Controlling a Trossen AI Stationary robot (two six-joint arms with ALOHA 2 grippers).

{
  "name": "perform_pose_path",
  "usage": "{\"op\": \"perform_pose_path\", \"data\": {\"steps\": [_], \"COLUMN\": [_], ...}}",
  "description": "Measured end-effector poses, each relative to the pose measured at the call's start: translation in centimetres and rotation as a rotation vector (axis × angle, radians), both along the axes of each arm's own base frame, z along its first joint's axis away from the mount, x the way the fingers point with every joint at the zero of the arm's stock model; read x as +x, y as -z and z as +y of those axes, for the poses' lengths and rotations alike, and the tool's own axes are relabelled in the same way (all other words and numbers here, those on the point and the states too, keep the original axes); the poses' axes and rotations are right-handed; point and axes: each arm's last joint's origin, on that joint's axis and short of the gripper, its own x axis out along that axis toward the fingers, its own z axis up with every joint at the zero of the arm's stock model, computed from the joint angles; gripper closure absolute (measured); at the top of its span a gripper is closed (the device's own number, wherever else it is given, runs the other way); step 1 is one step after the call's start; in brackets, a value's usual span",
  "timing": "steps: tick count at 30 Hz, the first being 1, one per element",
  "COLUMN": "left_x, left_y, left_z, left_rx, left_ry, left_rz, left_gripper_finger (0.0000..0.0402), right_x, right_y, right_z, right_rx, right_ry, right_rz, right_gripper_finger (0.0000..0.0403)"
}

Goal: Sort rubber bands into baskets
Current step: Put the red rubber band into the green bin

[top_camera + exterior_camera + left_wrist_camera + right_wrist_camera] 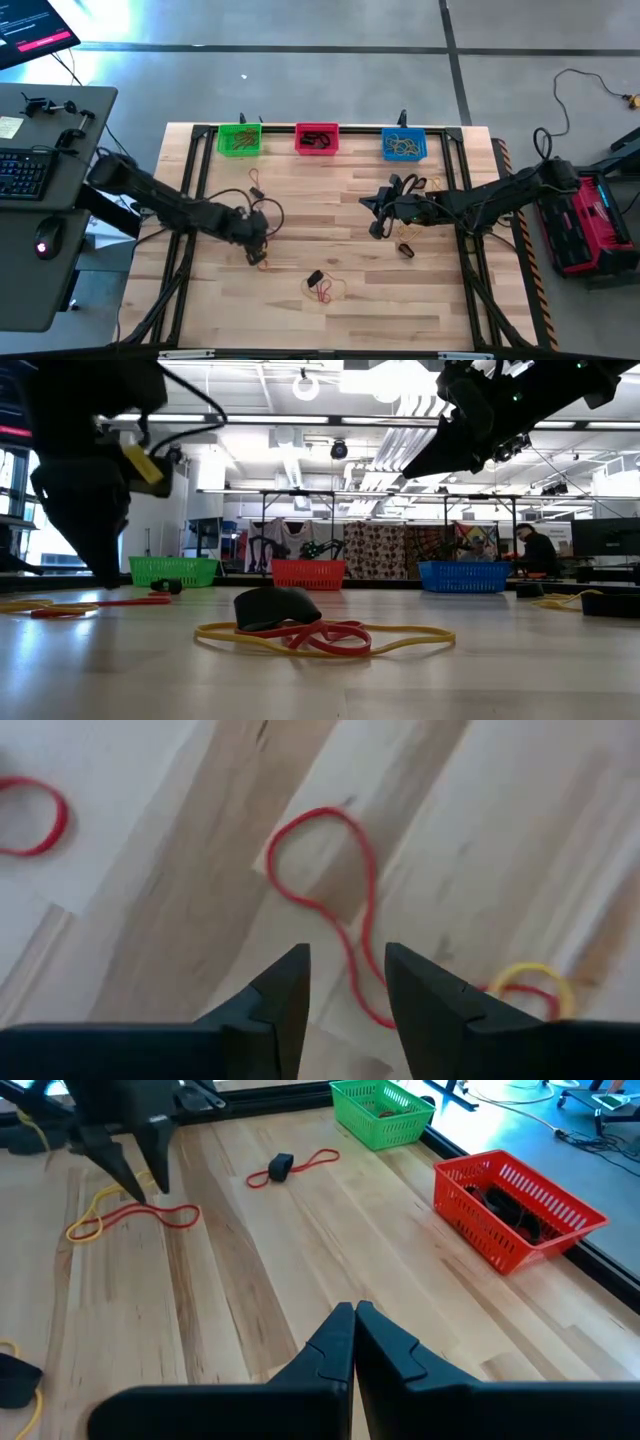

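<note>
The green basket (239,140), red basket (316,139) and blue basket (403,146) stand in a row at the table's far edge, each with bands inside. A long red rubber band (330,870) lies flat on the wood at the left, a yellow band (530,982) overlapping its end. My left gripper (345,955) points down over it, open, with one finger on each side of the band's narrow part. I cannot see it touching. My right gripper (354,1315) is shut and holds nothing, raised over the table's right middle (376,216).
Loose bands lie about. A black, red and yellow heap (320,288) is near the front middle. A red band with a black piece (255,180) lies before the green basket, and a black and yellow one (405,248) under the right arm. Black frame rails (470,260) flank the table.
</note>
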Motion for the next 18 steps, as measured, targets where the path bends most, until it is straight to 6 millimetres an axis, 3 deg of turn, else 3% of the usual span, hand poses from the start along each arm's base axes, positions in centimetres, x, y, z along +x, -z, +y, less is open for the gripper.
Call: {"op": "perform_pose_path", "data": {"steps": [7, 18], "left_x": [0.6, 0.9], "left_y": [1.4, 1.5], "left_z": [0.6, 0.4], "left_rx": [-0.002, -0.024], "left_ry": [-0.019, 0.011], "left_rz": [0.059, 0.045], "left_gripper_finger": [0.0277, 0.0277], "right_x": [0.0, 0.2], "right_y": [0.0, 0.3], "right_z": [0.0, 0.0], "right_rx": [0.000, 0.000], "right_ry": [0.000, 0.000], "right_rz": [0.001, 0.008], "right_gripper_finger": [0.0403, 0.0403]}}
